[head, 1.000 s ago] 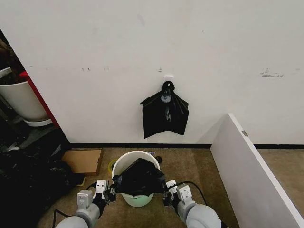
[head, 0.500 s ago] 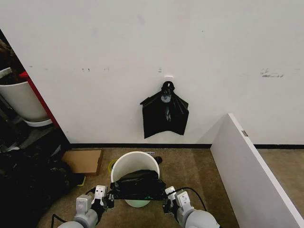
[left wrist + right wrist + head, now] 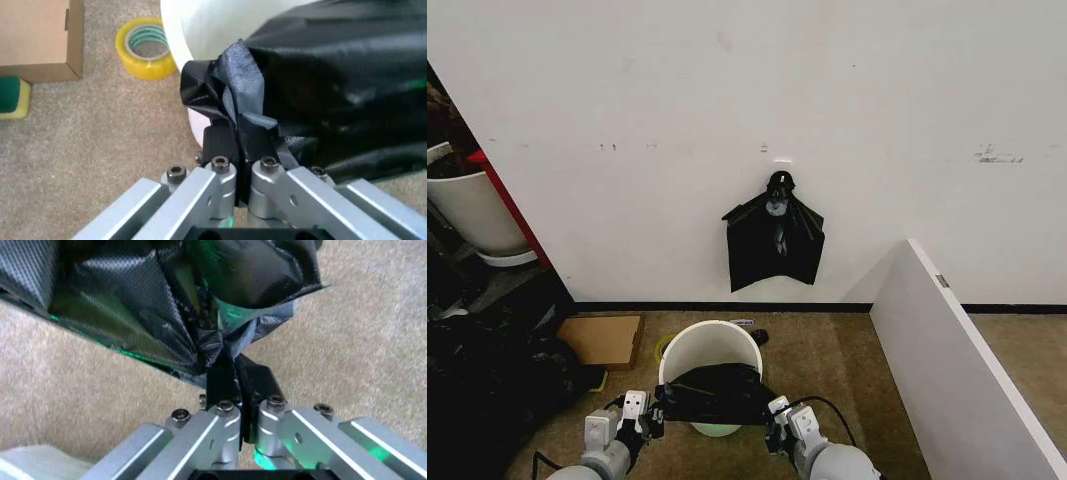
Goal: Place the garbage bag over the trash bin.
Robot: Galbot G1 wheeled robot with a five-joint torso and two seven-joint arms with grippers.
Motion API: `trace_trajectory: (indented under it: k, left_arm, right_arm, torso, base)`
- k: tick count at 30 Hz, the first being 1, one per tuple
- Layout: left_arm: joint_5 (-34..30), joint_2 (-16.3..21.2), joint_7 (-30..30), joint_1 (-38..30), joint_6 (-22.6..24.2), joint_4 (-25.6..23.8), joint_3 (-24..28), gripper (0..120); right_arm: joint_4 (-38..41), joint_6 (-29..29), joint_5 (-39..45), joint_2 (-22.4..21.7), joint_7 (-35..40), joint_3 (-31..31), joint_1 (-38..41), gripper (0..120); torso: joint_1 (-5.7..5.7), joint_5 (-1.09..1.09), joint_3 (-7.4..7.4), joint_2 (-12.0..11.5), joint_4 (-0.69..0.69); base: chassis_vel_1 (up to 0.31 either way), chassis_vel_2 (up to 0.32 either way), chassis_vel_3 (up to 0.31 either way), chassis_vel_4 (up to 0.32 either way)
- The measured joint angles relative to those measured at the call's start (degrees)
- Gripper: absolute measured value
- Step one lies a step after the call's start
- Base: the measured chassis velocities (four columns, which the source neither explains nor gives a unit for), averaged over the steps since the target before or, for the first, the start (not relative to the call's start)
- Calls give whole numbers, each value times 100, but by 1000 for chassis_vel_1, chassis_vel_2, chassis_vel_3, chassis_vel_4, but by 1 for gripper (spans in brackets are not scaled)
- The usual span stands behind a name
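Garbage bag (image 3: pixel 715 392), thin, glossy black and crinkled, is stretched between the two grippers over the near side of the trash bin (image 3: pixel 710 342), a round cream-white bucket on the carpet by the wall. The left gripper (image 3: pixel 655 413) is clamped on the bag's left edge, the right gripper (image 3: pixel 770 420) on its right edge, each with fingers pressed together on bunched plastic. A yellow tape roll (image 3: pixel 145 48) and cardboard box (image 3: pixel 603 339) lie left of the bin. No readable writing shows.
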Motion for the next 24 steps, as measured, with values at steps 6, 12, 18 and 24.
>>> trace_trajectory:
  k: [6, 12, 18, 24]
  left_arm:
    - [224, -2, -5, -47, -242, -59, -10, 0]
    - [278, 40, 4, -21, -305, -216, -46, 0]
    - [435, 185, -87, 490, -230, -434, -138, 0]
    - [514, 148, -122, 686, -194, -446, -156, 0]
  right_arm:
    - [67, 5, 189, 42, 17, 66, 104, 0]
    - [168, 5, 283, 25, 36, 69, 113, 0]
    - [138, 5, 275, -19, 50, -75, 124, 0]
    - [88, 4, 255, -10, 87, -188, 206, 0]
  torso:
    - [0, 0, 0, -1, 0]
    - [0, 1, 0, -1, 0]
    - [0, 2, 0, -1, 1]
    - [0, 2, 0, -1, 1]
  base:
    - [0, 0, 0, 0]
    - [0, 0, 0, 0]
    - [0, 0, 0, 0]
    - [0, 0, 0, 0]
